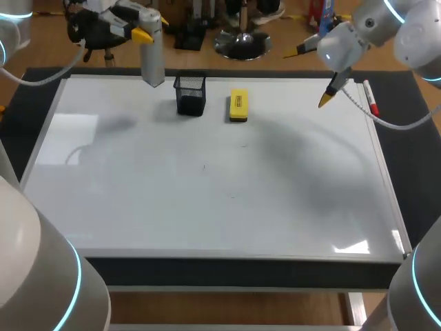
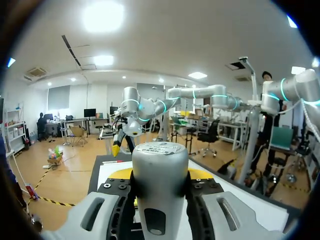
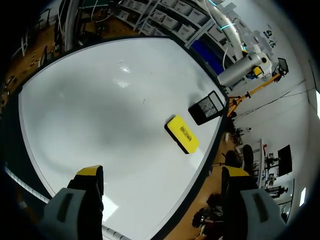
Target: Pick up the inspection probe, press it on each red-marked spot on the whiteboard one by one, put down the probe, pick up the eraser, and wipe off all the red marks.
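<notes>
Left end effector [image 1: 143, 34] pinches the probe [image 1: 152, 58] upright at the whiteboard's [image 1: 207, 207] far left edge; right end effector [image 3: 161, 175] hangs spread; eraser [image 1: 238, 105] lies beside the cup [image 1: 191, 94]; no red marks discernible. Probing step presumably in hand; next move calls for locating a mark, else parking the probe.

Left wrist view: inspection probe [image 2: 159, 185] lower end cut off by edge. My left fingertips [image 2: 121, 174] visible on either side of probe body. Head view: probe tip contact with whiteboard [image 1: 138, 207] cannot tell. Faint specks [image 1: 204, 166] on whiteboard too small to tell colour. My right gripper [image 3: 162, 172]: finger bases cut off.
</notes>
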Available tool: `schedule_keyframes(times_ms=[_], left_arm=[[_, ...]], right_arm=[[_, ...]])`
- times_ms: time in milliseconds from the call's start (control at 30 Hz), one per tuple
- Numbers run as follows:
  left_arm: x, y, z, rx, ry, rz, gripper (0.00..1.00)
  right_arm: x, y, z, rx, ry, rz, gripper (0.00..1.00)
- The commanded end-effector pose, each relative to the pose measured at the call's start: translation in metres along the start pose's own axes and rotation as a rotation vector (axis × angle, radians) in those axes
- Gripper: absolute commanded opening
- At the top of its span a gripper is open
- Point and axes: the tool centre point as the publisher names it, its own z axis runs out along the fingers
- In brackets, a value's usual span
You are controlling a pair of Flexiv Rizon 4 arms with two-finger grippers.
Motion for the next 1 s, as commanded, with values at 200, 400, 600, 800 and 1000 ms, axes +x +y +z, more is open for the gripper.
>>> schedule_keyframes(times_ms=[200, 400, 600, 800, 1000], left_arm=[[-0.032, -0.003, 0.004, 0.032, 0.022, 0.018, 0.0], [-0.046, -0.004, 0.013, 0.047, -0.043, 0.017, 0.0], [-0.051, -0.006, 0.023, 0.049, -0.111, 0.018, 0.0], [-0.052, -0.005, 0.028, 0.054, -0.201, 0.015, 0.0], [-0.054, -0.003, 0.031, 0.084, -0.255, 0.015, 0.0]], right_arm=[[0.0, 0.0, -0.001, 0.003, 0.004, -0.002, 1.0], [0.0, 0.0, -0.001, 0.003, 0.004, -0.002, 1.0], [0.0, 0.0, -0.001, 0.003, 0.004, -0.002, 1.0], [0.0, 0.0, -0.001, 0.003, 0.004, -0.002, 1.0], [0.0, 0.0, -0.001, 0.003, 0.004, -0.002, 1.0]])
